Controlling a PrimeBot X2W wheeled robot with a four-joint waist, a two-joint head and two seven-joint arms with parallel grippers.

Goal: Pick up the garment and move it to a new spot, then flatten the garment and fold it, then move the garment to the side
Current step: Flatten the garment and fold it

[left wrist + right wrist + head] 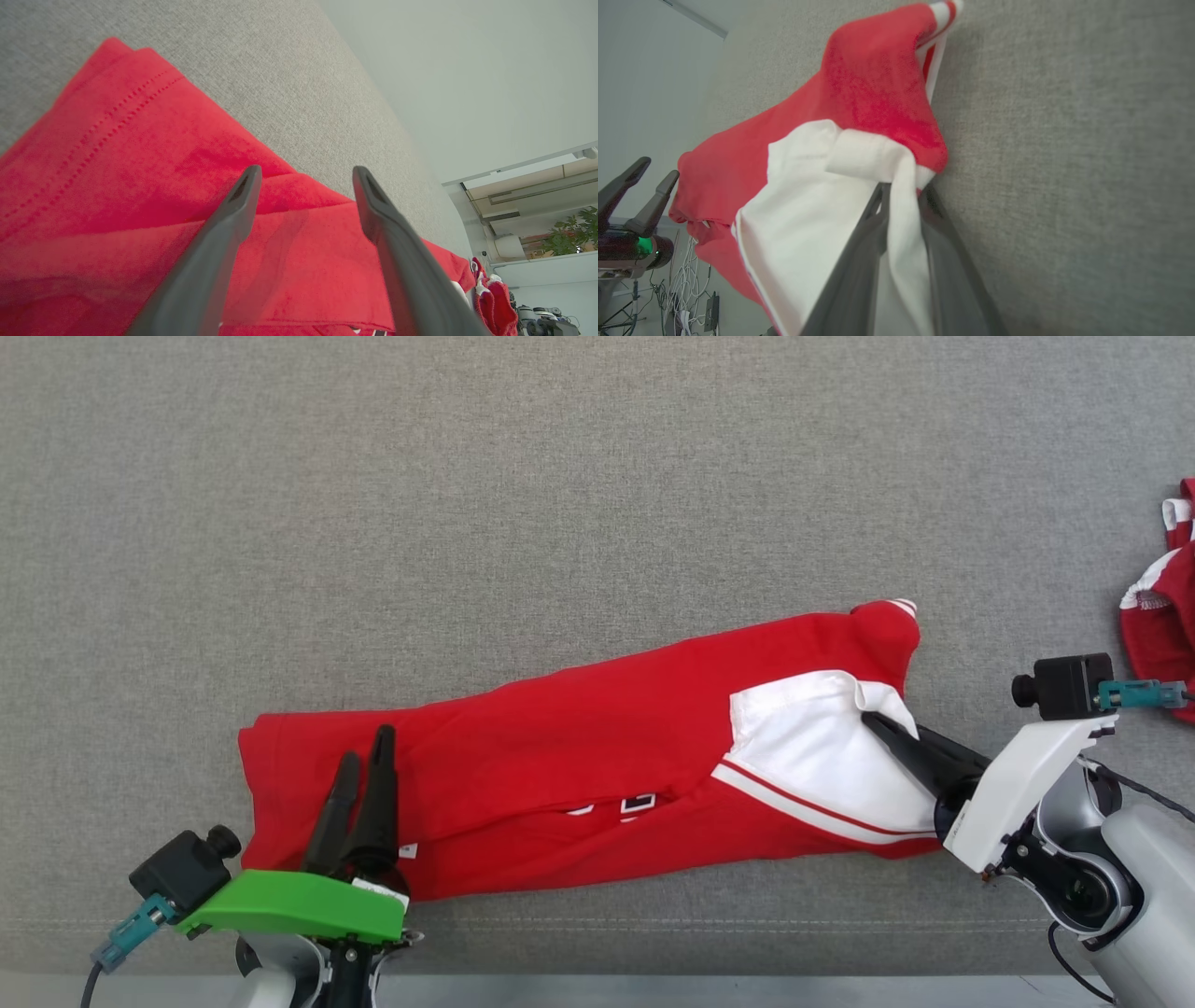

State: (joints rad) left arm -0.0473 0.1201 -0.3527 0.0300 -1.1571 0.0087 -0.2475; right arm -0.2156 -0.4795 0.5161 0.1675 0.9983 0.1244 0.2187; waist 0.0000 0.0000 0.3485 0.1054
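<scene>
Left pincer hovers released, fingers apart, above the hem end of the red jersey, which lies as a long strip near the front edge of the grey surface. Right pincer is clenched on its white sleeve part. I judge that the flattening and a lengthwise fold are done; the cross fold and the move aside remain.

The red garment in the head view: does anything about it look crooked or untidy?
Yes. The garment lies slanted, and its white panel is bunched at the right end, where the right gripper pinches it. A striped cuff sticks out.
</scene>
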